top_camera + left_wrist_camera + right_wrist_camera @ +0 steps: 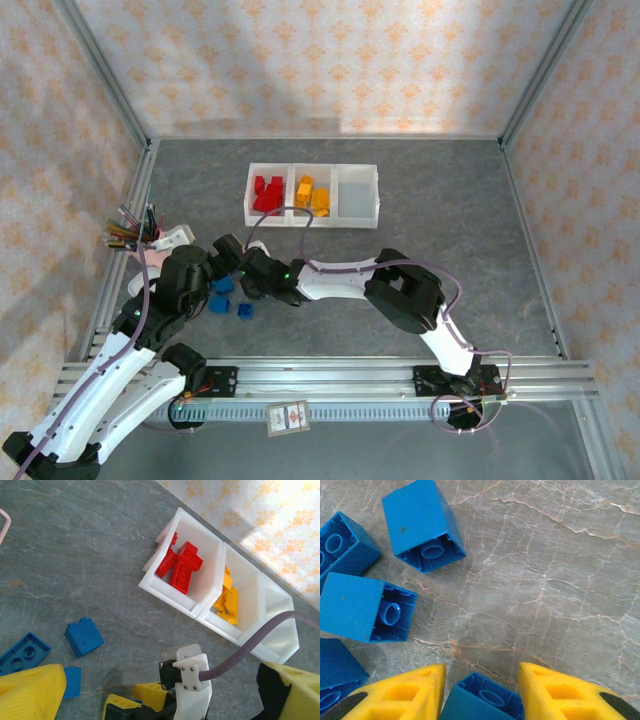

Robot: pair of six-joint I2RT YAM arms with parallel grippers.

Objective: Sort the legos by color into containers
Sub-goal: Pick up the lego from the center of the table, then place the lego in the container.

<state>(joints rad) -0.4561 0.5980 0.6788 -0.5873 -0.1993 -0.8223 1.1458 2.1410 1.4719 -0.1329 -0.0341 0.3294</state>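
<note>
My right gripper (pixel 482 692) is closing on a blue lego (pixel 485 702), with a yellow finger to each side of it, low over the table. Several more blue legos (pixel 422 525) lie just left of it, also seen from above (pixel 220 300). The containers (pixel 312 222) are a white row of three bins. Red legos (pixel 266 194) fill the left one, orange-yellow legos (pixel 312 195) lie in the middle one, and the right one (pixel 358 195) has nothing in it. My left gripper (pixel 165 700) hangs wide open just above the right wrist (pixel 192 680), holding nothing.
A pink cup of pens (pixel 135 235) stands by the left wall, close to my left arm. Metal frame rails (pixel 330 375) run along the near edge, with a small card (pixel 288 418) on them. Both arms crowd the same spot at front left.
</note>
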